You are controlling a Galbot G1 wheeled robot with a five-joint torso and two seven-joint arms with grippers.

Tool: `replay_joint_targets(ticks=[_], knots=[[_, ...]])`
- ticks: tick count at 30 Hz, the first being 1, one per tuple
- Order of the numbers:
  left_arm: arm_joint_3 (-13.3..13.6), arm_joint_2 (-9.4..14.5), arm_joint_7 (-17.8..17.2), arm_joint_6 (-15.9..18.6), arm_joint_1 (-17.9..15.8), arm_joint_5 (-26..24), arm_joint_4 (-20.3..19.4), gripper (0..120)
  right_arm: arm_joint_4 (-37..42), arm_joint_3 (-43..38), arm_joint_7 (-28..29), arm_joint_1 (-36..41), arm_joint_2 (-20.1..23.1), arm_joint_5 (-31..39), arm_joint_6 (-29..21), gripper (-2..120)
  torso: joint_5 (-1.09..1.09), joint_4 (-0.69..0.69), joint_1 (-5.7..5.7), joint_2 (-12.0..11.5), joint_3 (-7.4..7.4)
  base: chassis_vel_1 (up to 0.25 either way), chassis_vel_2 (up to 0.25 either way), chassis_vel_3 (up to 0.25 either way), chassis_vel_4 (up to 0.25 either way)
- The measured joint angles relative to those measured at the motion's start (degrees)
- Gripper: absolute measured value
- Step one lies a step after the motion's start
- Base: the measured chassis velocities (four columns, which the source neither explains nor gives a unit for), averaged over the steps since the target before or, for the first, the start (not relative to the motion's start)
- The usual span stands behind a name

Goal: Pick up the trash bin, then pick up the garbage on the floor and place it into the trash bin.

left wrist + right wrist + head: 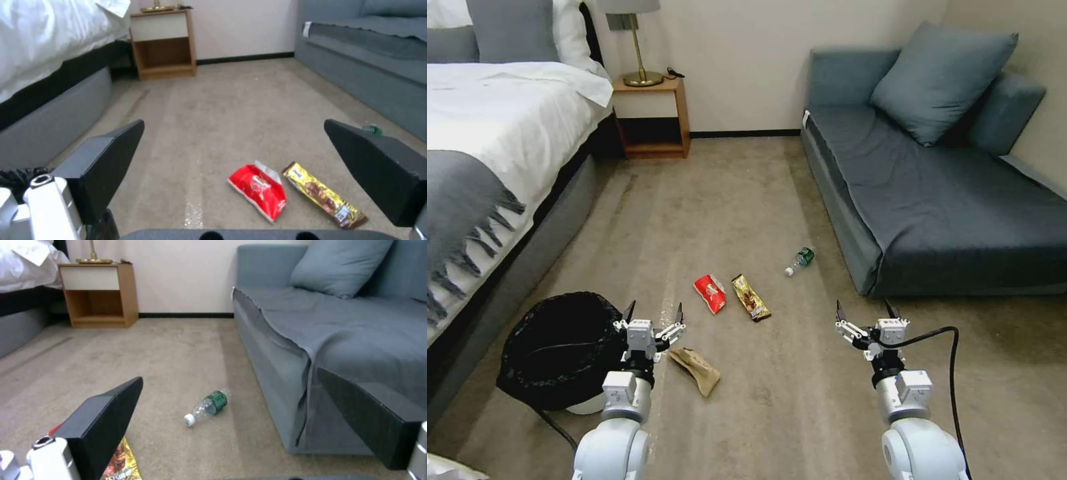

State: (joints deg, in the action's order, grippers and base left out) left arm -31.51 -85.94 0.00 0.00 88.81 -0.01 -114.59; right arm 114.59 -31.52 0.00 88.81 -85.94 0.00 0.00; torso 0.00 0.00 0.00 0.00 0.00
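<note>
The trash bin (560,350) stands on the floor beside the bed (487,153), to my left, and my left tool (654,319) hangs just beside its rim, over the edge nearest the middle of the room. That is the relation that matters: the bin lies directly to the left of this tool, close, while my right tool (864,313) hangs well apart from it on the far side of the litter. So I judge the left arm the natural one for lifting the bin. Both tools stand open, fingers spread wide, holding nothing.

Counting the rest: one bin, four pieces of garbage. The crumpled brown paper scrap (696,370) lies just below and right of my left tool, nearest of all. The red snack packet (710,293) and the gold-brown bar wrapper (751,297) lie side by side ahead, between my two arms, the wrapper's long axis running away from me and slightly leftward. The small clear bottle (800,261) lies on its side near the sofa (934,200), cap pointing toward me, closer to my right tool.
</note>
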Motion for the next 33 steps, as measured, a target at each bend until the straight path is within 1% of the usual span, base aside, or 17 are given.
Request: replay_joint_targets(ticks=[33], knots=[[0.0,0.0,0.0,0.0,0.0,0.0,0.0,100,0.0,0.0,0.0,0.0,0.0,0.0,0.0,100,0.00,0.00,0.00,0.0,0.00,0.000,0.000,0.000,0.000]])
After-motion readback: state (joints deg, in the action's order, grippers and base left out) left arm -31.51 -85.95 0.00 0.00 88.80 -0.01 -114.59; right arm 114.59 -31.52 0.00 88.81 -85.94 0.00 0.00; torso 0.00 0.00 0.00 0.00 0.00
